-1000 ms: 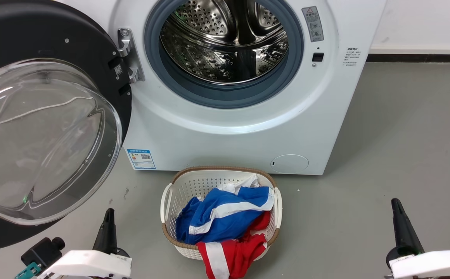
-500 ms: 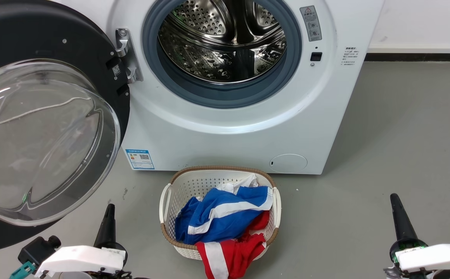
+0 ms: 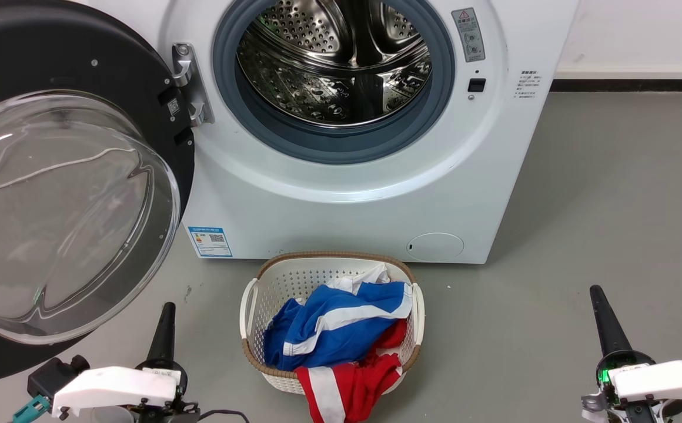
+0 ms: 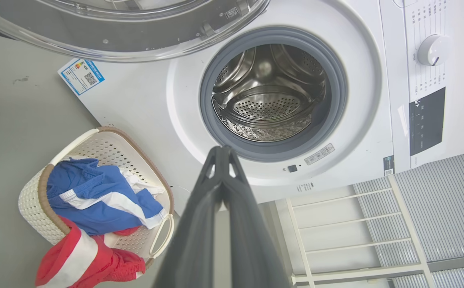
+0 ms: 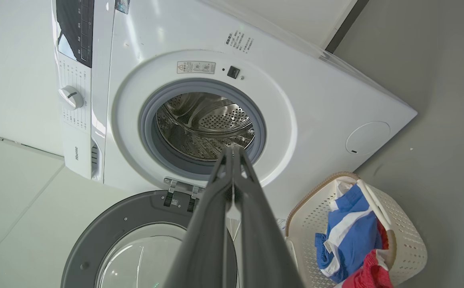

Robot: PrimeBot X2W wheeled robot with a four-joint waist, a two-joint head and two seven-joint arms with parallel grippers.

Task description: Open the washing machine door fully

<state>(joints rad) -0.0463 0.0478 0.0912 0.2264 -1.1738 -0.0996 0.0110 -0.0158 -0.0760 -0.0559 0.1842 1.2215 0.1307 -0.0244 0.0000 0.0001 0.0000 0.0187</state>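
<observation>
Jaws on both arms are pressed together with nothing gripped. The left jaws are seen low over the grey floor (image 3: 582,205) near the lower edge of the door without touching it, and the right jaws are seen far to the right, well apart from everything.

The large round glossy black washing machine door with its clear bulging glass bowl (image 3: 64,200) is swung wide open on the metal hinge (image 3: 187,82) at the left of the opening, its inner face turned outward. On the white boxy front-loading washing machine (image 3: 341,200), the grey rubber gasket (image 3: 317,145) and the perforated steel drum (image 3: 341,64) are exposed.

A white perforated plastic basket with a brown rim (image 3: 294,276) is set on the floor just before the machine's front, between the two arms. A blue-and-white garment (image 3: 329,326) is piled in it, and a red-and-white garment (image 3: 347,382) is draped over its near rim.
</observation>
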